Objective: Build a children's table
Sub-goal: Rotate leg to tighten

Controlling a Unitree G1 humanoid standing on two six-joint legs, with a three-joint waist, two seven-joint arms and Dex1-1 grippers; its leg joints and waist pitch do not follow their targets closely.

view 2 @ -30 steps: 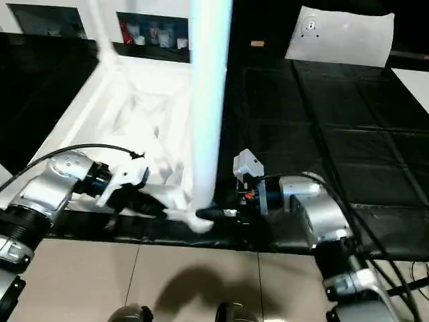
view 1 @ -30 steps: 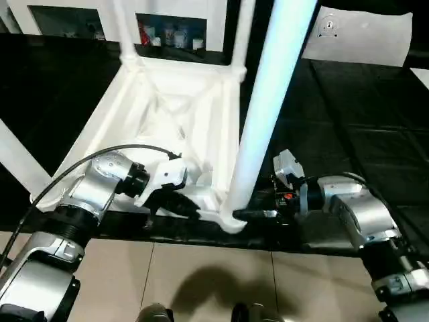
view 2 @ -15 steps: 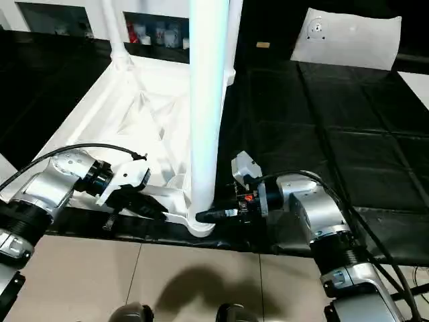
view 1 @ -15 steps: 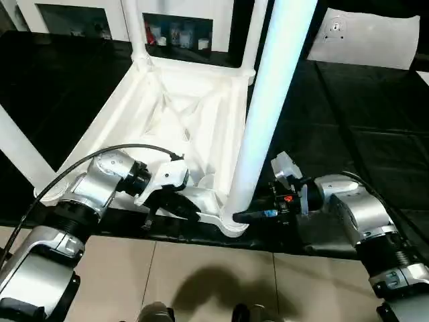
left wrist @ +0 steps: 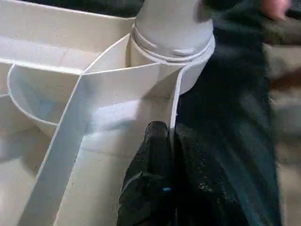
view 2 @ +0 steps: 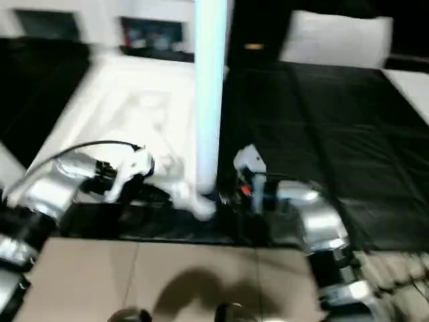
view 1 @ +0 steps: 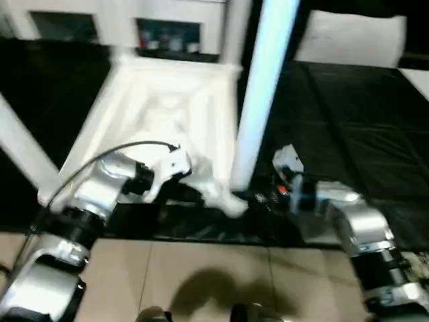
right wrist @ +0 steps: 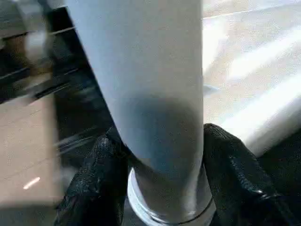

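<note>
Table top (view 1: pixel 167 100) upside down on dark mat. Legs seated in sockets (fourth unclear). Right gripper (right wrist: pixel 157 179) clamps near leg (view 1: pixel 258 94) at base; left gripper (left wrist: pixel 170 141) pinches top's rim. Remaining: flip upright.

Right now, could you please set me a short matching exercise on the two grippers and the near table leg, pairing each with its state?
Things:
1. left gripper
2. right gripper
3. near leg
4. table top

States:
A. stands upright in a round corner socket
B. lies upside down, ribbed underside facing up
C. fingers pinched on a thin wall of the table top beside the corner socket
D. fingers on either side of the leg's base

Pairs: 1-C, 2-D, 3-A, 4-B
</note>
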